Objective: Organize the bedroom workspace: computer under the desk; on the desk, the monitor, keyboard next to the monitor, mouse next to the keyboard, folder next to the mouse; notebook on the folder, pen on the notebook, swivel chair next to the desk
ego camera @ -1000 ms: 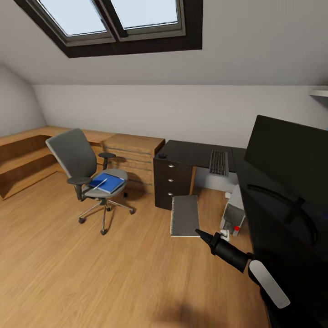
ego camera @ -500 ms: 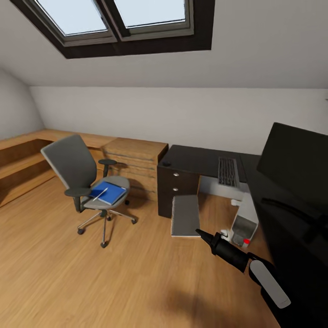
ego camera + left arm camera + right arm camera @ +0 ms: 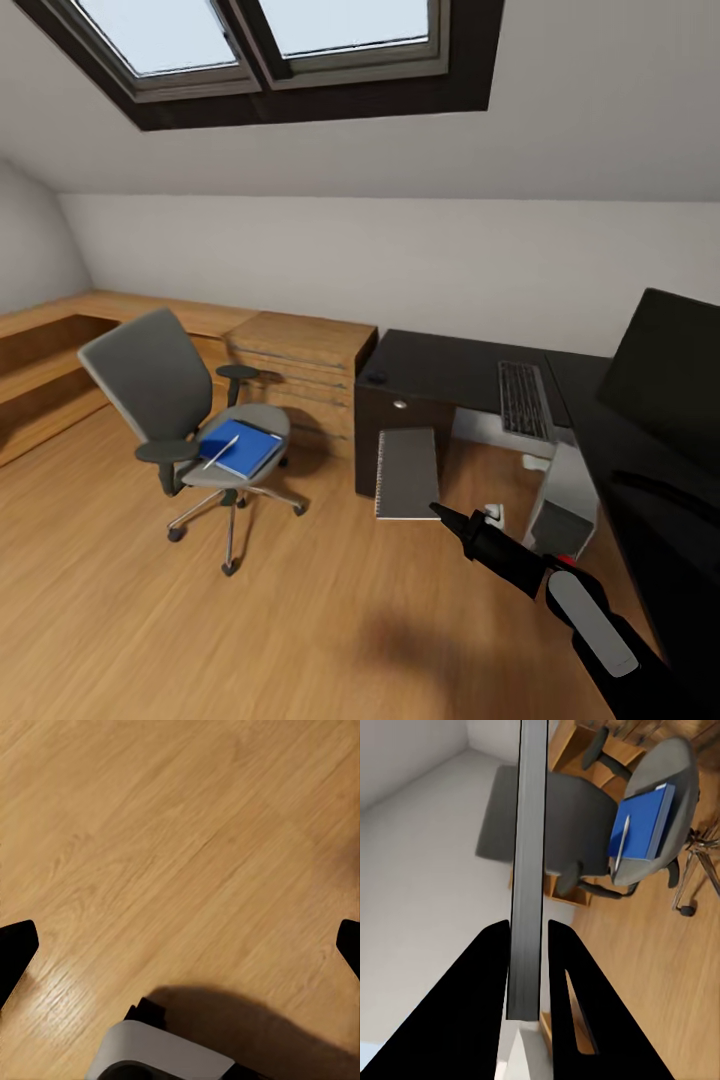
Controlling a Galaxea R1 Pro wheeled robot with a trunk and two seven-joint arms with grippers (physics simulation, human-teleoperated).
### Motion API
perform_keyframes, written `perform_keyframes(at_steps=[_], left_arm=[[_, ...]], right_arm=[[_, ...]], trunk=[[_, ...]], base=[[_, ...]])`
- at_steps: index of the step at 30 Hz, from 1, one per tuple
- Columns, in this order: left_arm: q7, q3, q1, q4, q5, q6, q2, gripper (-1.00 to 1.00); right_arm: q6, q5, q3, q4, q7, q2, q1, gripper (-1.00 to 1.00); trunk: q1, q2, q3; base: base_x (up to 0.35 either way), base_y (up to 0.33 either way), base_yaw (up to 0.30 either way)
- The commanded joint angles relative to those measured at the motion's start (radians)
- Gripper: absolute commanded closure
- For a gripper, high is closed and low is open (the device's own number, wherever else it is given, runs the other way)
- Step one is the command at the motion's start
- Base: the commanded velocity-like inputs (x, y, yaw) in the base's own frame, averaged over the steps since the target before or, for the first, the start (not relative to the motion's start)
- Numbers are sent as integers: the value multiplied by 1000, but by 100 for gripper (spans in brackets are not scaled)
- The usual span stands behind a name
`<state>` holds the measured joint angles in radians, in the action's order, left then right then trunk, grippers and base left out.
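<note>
My right gripper (image 3: 440, 512) is shut on the edge of the dark grey notebook (image 3: 407, 473), which hangs in the air in front of the black desk (image 3: 440, 355). In the right wrist view the notebook (image 3: 526, 870) stands edge-on between the two fingers. The grey swivel chair (image 3: 160, 385) stands on the floor to the left, with the blue folder (image 3: 243, 447) and the pen (image 3: 221, 452) on its seat. On the desk lie the keyboard (image 3: 525, 400) and the small mouse (image 3: 375, 377); the monitor (image 3: 668, 375) is at the right. The computer (image 3: 565, 510) stands under the desk. My left gripper (image 3: 180, 945) is open above bare floor.
A light wooden cabinet (image 3: 300, 362) stands between chair and desk, and a low wooden shelf (image 3: 40, 350) runs along the left wall. A sloped ceiling with a skylight (image 3: 260, 40) is overhead. Open wooden floor (image 3: 300, 620) lies ahead of me.
The whole picture has shifted: the camera has moved, so desk and monitor sit further right and the chair slightly left. The notebook stays in my right gripper.
</note>
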<state>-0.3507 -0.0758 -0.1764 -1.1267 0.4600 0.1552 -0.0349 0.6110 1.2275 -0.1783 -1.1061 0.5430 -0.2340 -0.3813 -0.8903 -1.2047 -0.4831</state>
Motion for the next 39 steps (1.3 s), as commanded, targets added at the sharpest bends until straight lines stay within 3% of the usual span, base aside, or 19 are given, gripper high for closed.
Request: perform_keyframes(at_steps=[1,17,29,39], left_arm=[[-8,-5,0,4,7,3,-1,-100],[-8,-10,0,28,5,4,0,-100],[-8,-10,0,28,5,4,0,-100],[-8,-9,0,28,4,3,0,-100]], right_arm=[[6,10,-1,0,2,-1,-1,100],[6,10,0,0,2,-2,-1,100],[6,10,2,0,12,-2,-1,100],[5,12,5,7,15,-2,-1,100]], trunk=[[3,7,2],[65,119,53],[65,119,53],[65,119,53]], base=[[328,124,0],[328,61,0],[315,1,-11],[105,0,-207]])
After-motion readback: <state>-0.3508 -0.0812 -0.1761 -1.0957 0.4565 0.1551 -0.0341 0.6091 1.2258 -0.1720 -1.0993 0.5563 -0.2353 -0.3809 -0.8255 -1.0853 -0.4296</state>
